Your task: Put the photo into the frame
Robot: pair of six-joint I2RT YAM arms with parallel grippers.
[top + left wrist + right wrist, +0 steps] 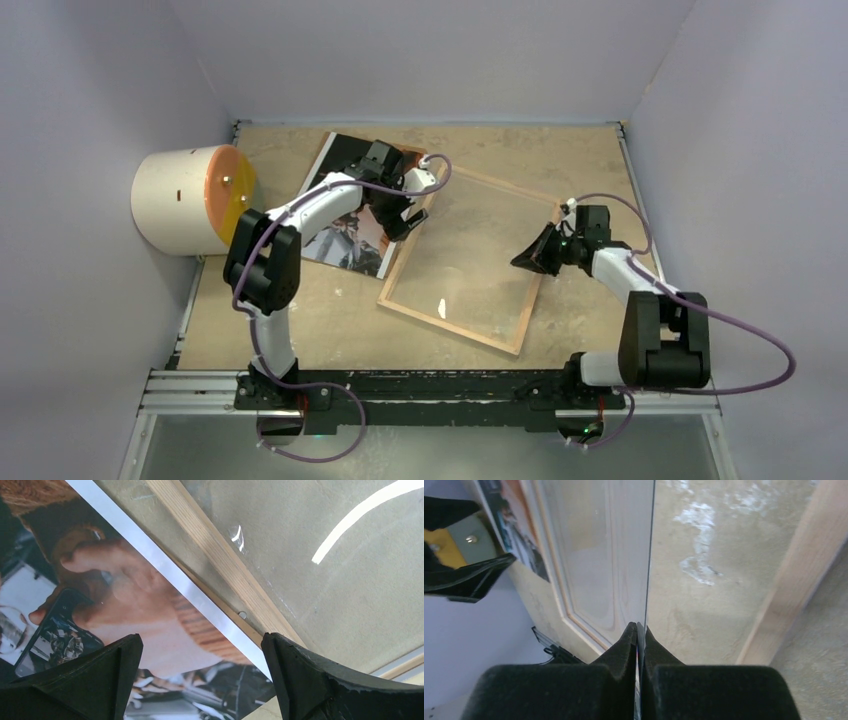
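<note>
The photo lies face up on the table at the back left, its white-bordered right edge along the frame's left rail. The frame lies flat with its light wood side up. My left gripper hovers open over that edge of the photo, one finger above the print and the other above the wood rail, with nothing held. My right gripper at the frame's right side is shut on the thin edge of the clear glass pane, which runs edge-on from between its fingertips.
A white cylinder with an orange face lies against the left wall. Grey walls enclose the table on three sides. The arm bases stand on a metal rail at the near edge.
</note>
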